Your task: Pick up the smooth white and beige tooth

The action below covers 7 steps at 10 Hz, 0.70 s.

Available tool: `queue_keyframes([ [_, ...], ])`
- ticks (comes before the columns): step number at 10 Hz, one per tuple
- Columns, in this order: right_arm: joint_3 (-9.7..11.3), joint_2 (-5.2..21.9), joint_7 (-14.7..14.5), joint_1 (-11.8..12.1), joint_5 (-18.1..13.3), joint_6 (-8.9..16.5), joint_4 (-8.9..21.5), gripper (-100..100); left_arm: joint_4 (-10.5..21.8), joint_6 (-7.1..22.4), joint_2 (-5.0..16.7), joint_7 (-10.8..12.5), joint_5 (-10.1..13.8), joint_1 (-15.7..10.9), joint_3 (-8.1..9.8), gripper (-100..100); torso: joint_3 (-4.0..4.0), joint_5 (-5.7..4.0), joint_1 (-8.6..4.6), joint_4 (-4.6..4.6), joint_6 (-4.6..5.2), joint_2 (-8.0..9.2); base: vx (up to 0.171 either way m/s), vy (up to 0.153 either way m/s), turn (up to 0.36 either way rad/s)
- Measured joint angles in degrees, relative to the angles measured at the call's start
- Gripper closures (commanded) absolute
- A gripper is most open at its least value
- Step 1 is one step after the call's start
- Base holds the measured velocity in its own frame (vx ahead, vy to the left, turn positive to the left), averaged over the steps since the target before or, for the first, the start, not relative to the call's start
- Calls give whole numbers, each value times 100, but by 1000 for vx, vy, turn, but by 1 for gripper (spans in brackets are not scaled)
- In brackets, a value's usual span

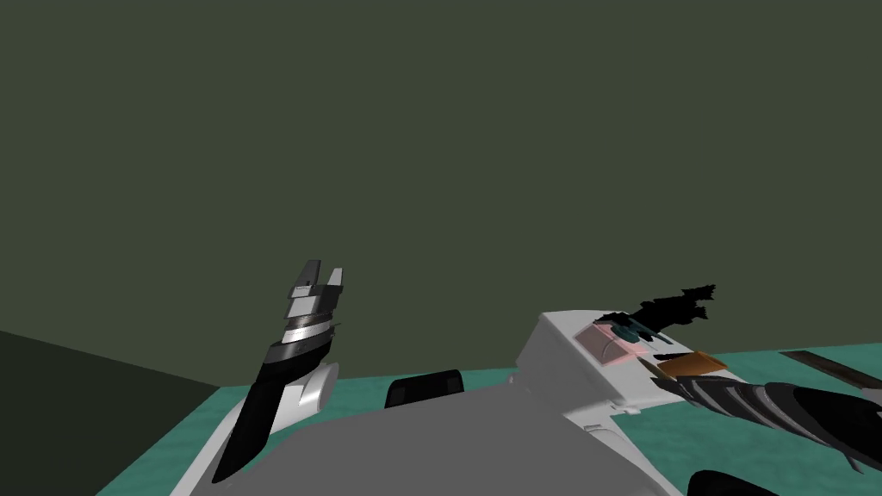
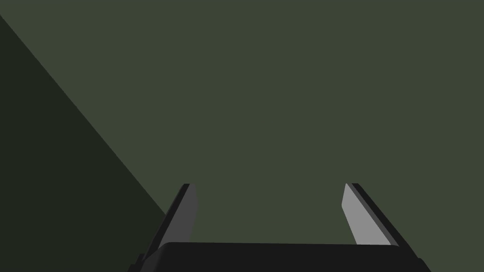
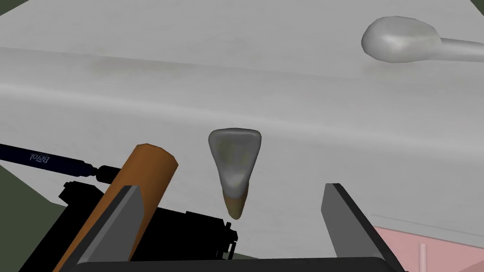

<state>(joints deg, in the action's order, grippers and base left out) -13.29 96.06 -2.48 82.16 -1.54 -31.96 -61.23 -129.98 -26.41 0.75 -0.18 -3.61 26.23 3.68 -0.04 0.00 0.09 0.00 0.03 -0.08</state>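
The tooth [image 3: 235, 165] is smooth, whitish grey at its broad crown and beige at its pointed root. It lies on a flat white top [image 3: 283, 108], root tip pointing toward my hand. My right gripper [image 3: 231, 188] is open, and the tooth lies beyond the tips of its two fingers, touching neither. An orange cylinder [image 3: 142, 186] lies right beside one finger [image 3: 124, 217]. In the head view my right forearm [image 1: 758, 400] reaches over a white unit [image 1: 564, 357] at the right. My left gripper [image 1: 319, 277] is raised before a dark green wall, open and empty [image 2: 269, 208].
A black jagged object [image 3: 184, 231] and a dark blue pen [image 3: 42, 159] lie by the orange cylinder. A grey spoon-like thing [image 3: 401, 40] rests farther along the white top. A pink patch [image 3: 416, 245] lies near the other finger. Teal floor [image 1: 689, 439] surrounds the unit.
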Motion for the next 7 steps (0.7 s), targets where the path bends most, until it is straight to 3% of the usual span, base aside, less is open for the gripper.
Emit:
queue_keyframes([
  [1,8,13,1,-7,0,-9,15,0,0,0,0,0,0,0,0,0,3,-1,-2,1,4,5,0,0,0],
  [2,7,12,1,-6,0,-8,13,-100,0,0,0,0,0,0,0,0,6,-1,-3,3,4,10,26,-35,77],
  [3,-9,-92,-31,12,-31,60,-78,-100,0,0,0,0,0,0,0,0,4,-4,-15,2,3,6,32,-51,46],
  [5,196,-227,-100,-197,-74,203,-172,-100,0,0,1,0,0,0,1,0,2,-10,-29,1,3,2,22,-43,26],
  [6,207,-236,-108,-204,-77,220,-179,100,0,0,0,0,0,0,0,0,3,-13,-29,1,1,5,0,0,0],
  [7,206,-235,-107,-204,-77,218,-178,100,0,0,0,-1,0,2,3,0,3,-12,-26,2,4,6,0,0,0],
])
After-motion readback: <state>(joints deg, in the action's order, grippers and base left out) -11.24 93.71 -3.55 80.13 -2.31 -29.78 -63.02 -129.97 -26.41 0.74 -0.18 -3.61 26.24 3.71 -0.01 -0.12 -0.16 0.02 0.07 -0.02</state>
